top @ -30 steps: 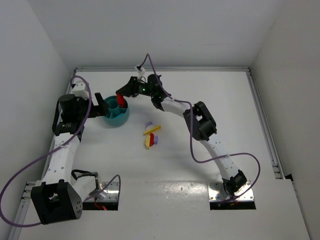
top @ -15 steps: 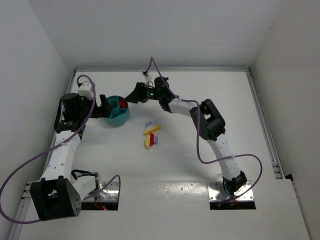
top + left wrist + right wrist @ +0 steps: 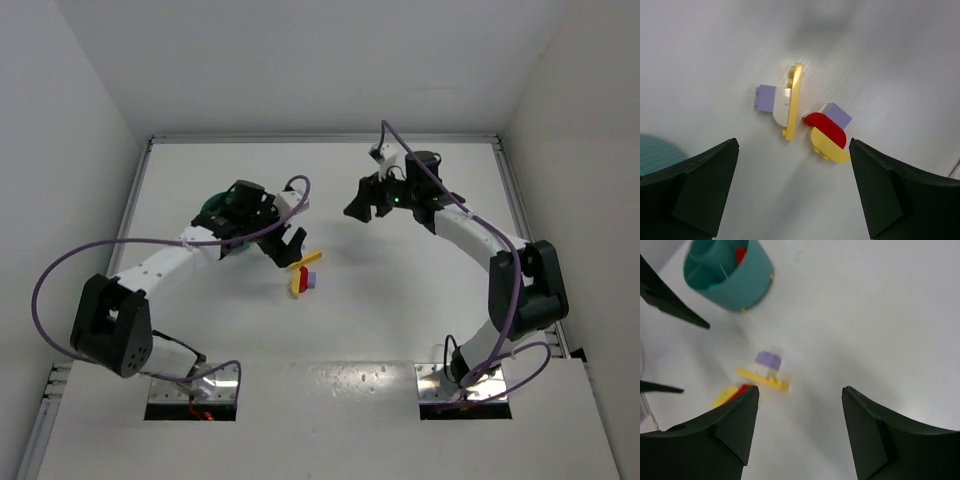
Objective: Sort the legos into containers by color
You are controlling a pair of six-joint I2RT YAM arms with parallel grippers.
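The loose legos lie in a small pile at mid-table. It holds a long yellow bar, a lilac brick, a red half-round piece, a yellow half-round piece and a second lilac brick. My left gripper hangs open just left of the pile with nothing between its fingers. The teal bowl holds a red lego; in the top view my left arm covers most of the bowl. My right gripper is open and empty, up and to the right of the pile.
My left arm stretches from the left edge across the bowl. Its dark fingers show at the left of the right wrist view. White walls close in the table on the left, back and right.
My right gripper opened, left the red lego in the bowl and pulled away to the right. My left arm swung from beside the bowl over it to the pile.
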